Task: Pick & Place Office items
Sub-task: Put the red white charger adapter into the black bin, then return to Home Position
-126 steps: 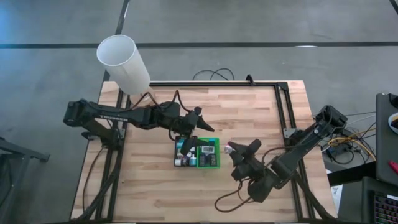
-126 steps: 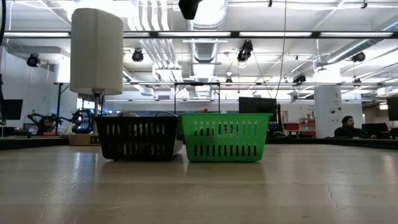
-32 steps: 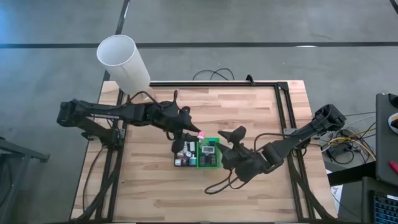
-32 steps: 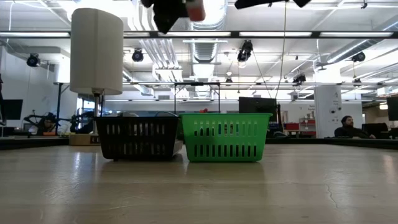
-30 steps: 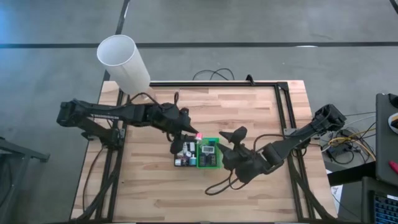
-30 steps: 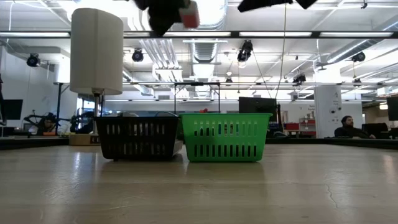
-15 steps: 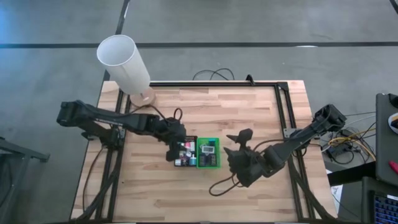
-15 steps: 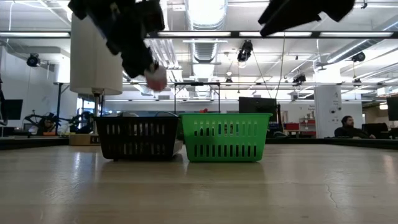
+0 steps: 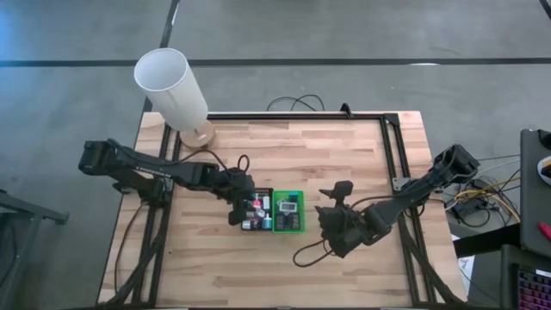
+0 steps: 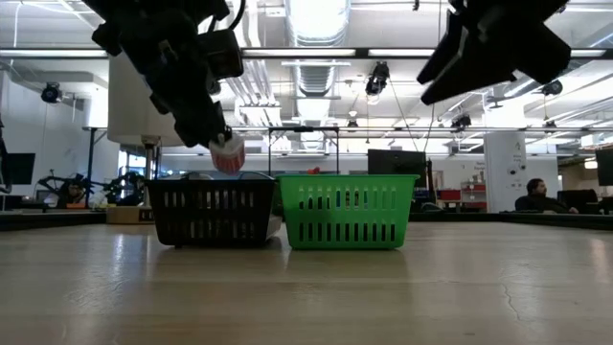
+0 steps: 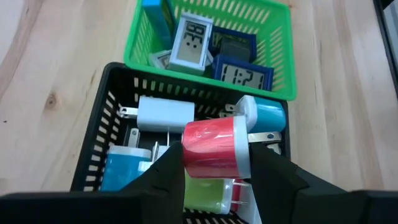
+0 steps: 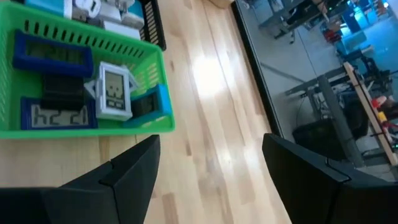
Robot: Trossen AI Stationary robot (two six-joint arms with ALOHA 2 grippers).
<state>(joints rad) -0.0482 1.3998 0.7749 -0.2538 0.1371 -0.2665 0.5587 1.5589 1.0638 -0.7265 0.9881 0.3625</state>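
Standing at the far left corner of the wooden table (image 9: pixel 344 155), a tall white cylinder lamp (image 9: pixel 172 86) rises on its round base. Next comes the left arm, stretched from the table's left edge toward the middle, its left tool (image 11: pixel 214 165) hanging just above the black basket (image 10: pixel 213 211). The tool's fingers (image 11: pixel 168 171) are pressed in on a red-and-white plug adapter (image 11: pixel 214 148), which the low view shows as a pale pink piece (image 10: pixel 227 153) a little above the basket rim. Inside the black basket (image 11: pixel 109 106) lie more of the small office items: a white charger (image 11: pixel 165 114), a teal plug (image 11: pixel 267 115) lying lower than the held piece, a blue piece (image 11: pixel 124 168) near one corner, and a lime-green one (image 11: pixel 208 191) directly under the held adapter.

Just beside it, touching along one side, sits the green basket (image 9: pixel 290 213), holding small digital clocks: a white one (image 12: pixel 115 93) tilted on top, dark blue ones (image 12: pixel 53 115) and a teal block (image 12: pixel 163 99).

Farther right, the right tool (image 12: pixel 208 168) hovers above bare table near the green basket, its fingers (image 12: pixel 134 171) spread apart and gripping nothing. The right arm runs back to the table's right edge.
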